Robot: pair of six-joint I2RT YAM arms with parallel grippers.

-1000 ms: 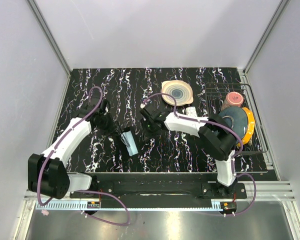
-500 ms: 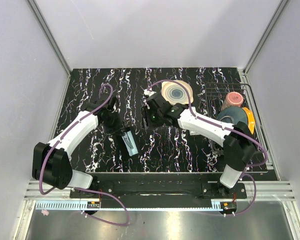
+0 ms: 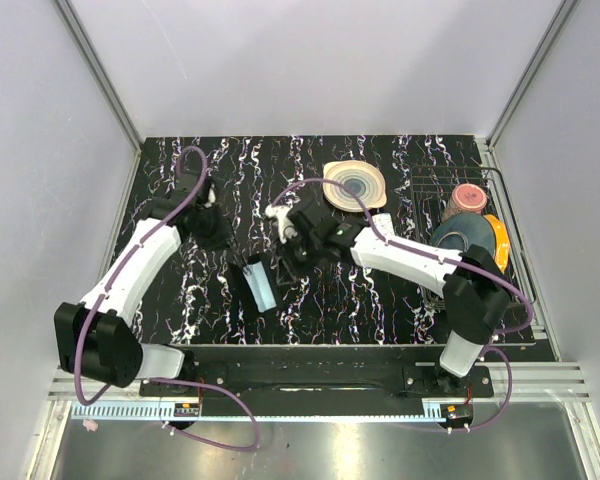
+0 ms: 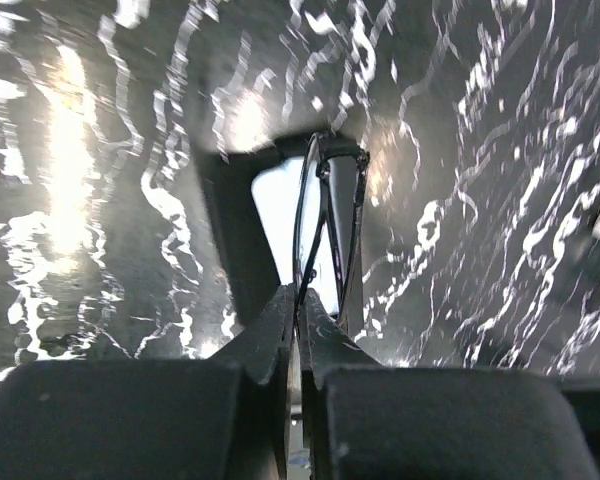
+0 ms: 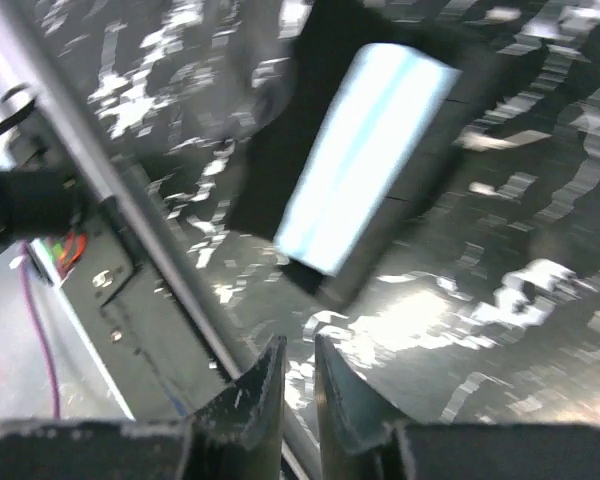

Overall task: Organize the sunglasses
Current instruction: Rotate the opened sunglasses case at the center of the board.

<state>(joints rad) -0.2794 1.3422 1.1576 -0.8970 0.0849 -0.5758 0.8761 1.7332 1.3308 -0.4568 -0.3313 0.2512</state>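
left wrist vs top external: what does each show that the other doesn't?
Left wrist only: thin-framed sunglasses pinched in the shut left end effector, seen against an open black case with pale blue lining. Top external only: a round plate with concentric rings and the right arm. Both: that case and the black marbled table.

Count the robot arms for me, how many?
2. The left arm reaches up the left side; the right arm stretches from the right toward the middle. None looks hidden.
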